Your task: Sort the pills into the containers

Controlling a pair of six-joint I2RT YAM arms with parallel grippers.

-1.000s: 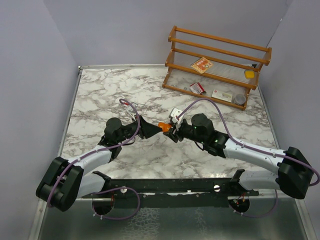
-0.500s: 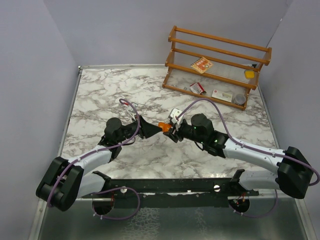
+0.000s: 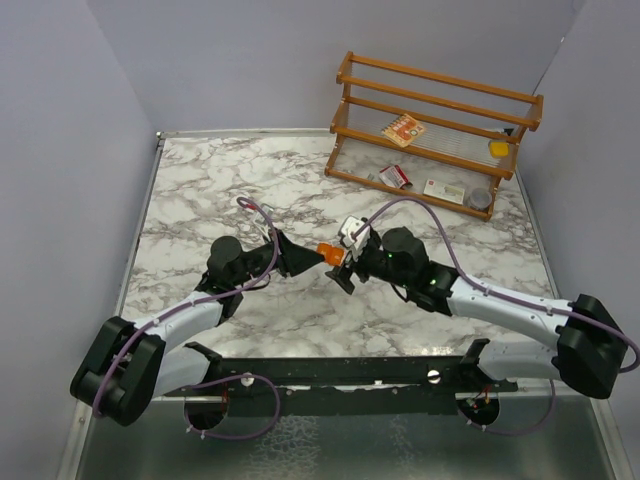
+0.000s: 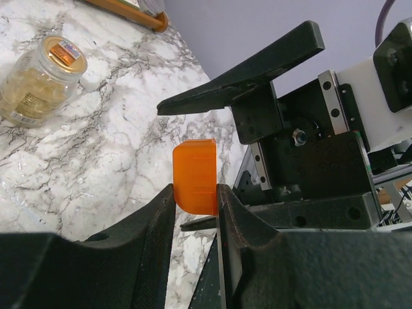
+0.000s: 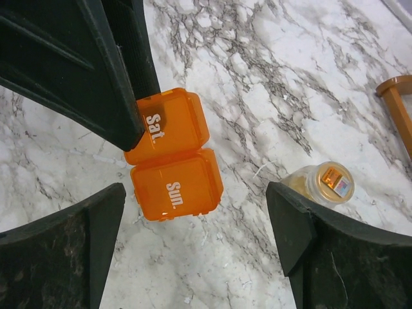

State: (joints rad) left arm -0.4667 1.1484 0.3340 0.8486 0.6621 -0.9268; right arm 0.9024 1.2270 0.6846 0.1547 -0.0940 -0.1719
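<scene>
Box [image 5: 172, 154], centre of right wrist view: translucent bright orange, with white lettering "Sat." and "Sun." on its two lids.
Jar [image 5: 320, 185], lower right of the same view: clear, tan-yellow inside, top label orange and yellow.
Surface [image 3: 200, 190]: white marble pattern with grey veining.
Left fingers [image 4: 145, 238] and right fingers [image 5: 64, 244]: matte black.
Rack [image 3: 436, 100], upper right of top view: orange-brown wood.
Right arm [image 3: 505, 305]: pale lilac-white shell, black joints.

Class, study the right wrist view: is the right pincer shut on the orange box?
No, the right pincer is wide open, its fingers clear of the orange box, which the left pincer grips.
</scene>
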